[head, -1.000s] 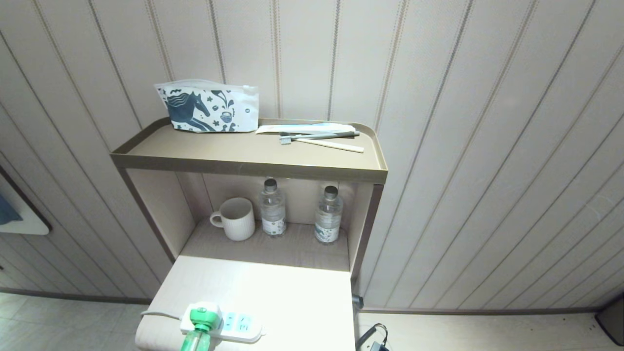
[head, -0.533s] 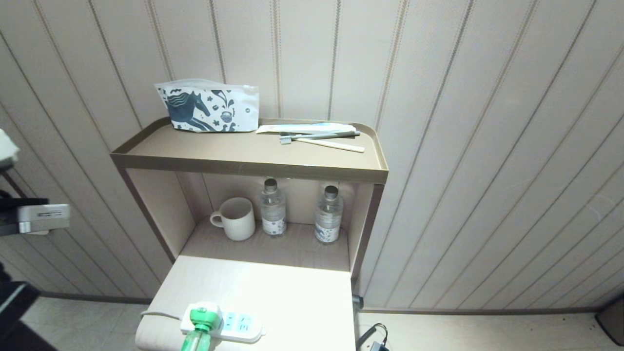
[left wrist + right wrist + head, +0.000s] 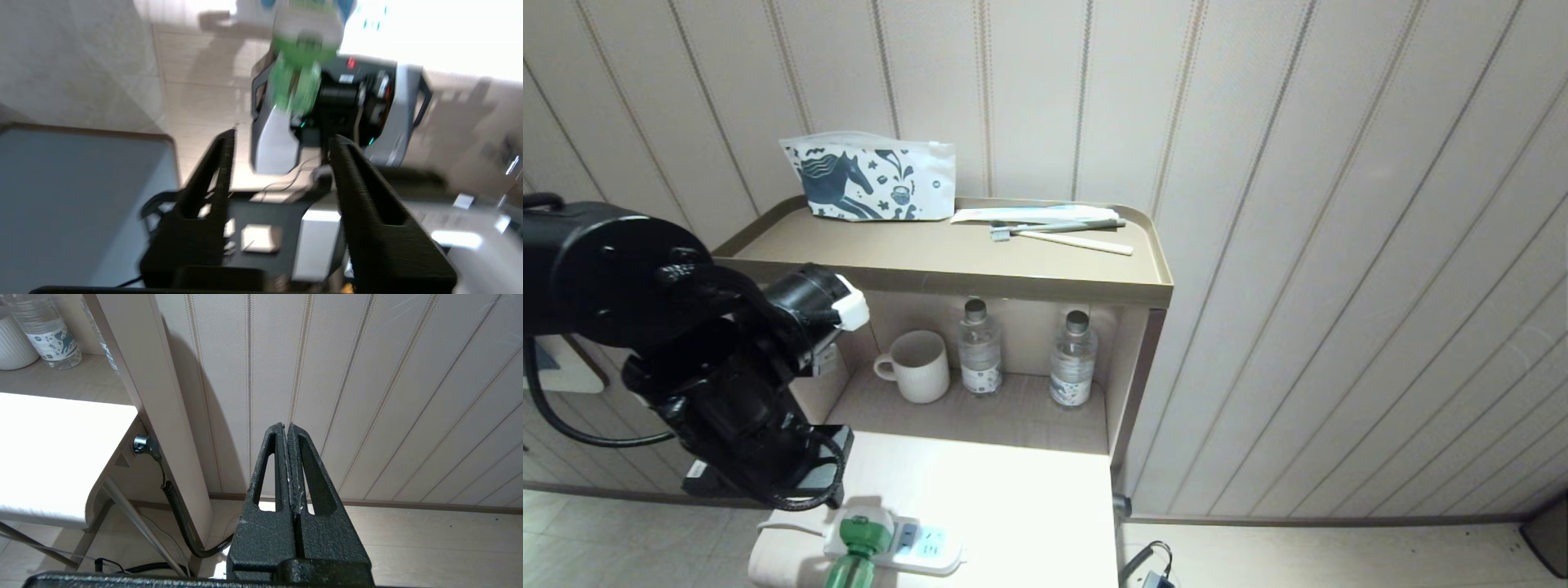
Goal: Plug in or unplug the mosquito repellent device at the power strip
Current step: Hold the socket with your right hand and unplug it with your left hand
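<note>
The mosquito repellent device (image 3: 859, 541), white top over a green collar and bottle, sits plugged into the left end of the white power strip (image 3: 929, 545) at the table's front edge. My left arm (image 3: 727, 384) reaches down over the table's front left corner, just behind and to the left of the device. In the left wrist view my left gripper (image 3: 284, 138) is open and empty, and the blurred green device (image 3: 297, 69) lies beyond its fingertips, apart from them. My right gripper (image 3: 286, 426) is shut and empty, parked low beside the wall to the right of the table.
The white table (image 3: 988, 490) adjoins a brown shelf unit (image 3: 947, 282). Its niche holds a mug (image 3: 917, 366) and two water bottles (image 3: 980, 347). A printed pouch (image 3: 870, 178) and toothbrushes (image 3: 1062, 233) lie on the top shelf. A black cable (image 3: 179, 522) hangs beside the table.
My left arm has swung in from the left edge of the head view and now hangs over the table's front left corner. The device and strip have not moved.
</note>
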Motion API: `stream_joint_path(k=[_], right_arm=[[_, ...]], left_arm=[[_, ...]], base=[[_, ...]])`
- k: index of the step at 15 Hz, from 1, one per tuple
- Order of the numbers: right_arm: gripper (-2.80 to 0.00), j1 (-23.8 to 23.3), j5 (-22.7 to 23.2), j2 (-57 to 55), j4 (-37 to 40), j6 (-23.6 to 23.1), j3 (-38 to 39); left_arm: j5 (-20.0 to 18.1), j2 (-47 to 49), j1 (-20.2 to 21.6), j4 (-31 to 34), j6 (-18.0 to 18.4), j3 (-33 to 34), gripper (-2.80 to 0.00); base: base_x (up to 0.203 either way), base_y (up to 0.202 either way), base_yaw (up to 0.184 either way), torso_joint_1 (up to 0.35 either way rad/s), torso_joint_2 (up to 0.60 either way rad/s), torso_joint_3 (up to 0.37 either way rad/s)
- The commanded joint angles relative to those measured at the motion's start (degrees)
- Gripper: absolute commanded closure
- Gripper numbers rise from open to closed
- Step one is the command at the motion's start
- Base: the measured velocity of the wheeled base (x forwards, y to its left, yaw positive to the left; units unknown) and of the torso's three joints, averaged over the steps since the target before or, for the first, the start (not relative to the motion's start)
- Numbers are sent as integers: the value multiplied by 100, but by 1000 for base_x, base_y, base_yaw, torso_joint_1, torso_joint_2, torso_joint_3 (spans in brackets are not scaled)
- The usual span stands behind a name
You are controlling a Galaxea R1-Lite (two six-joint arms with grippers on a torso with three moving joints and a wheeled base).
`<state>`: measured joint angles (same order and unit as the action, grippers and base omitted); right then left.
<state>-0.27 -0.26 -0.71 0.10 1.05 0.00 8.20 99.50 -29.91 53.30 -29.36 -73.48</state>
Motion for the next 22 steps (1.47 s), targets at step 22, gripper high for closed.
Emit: stream_joint_path(k=[22], right_arm=[[0, 0, 0, -8, -1, 1, 0]], left_arm=[[-643, 1537, 337, -2479, 67, 1291, -280]], base=[[0, 0, 0, 0, 0, 0]])
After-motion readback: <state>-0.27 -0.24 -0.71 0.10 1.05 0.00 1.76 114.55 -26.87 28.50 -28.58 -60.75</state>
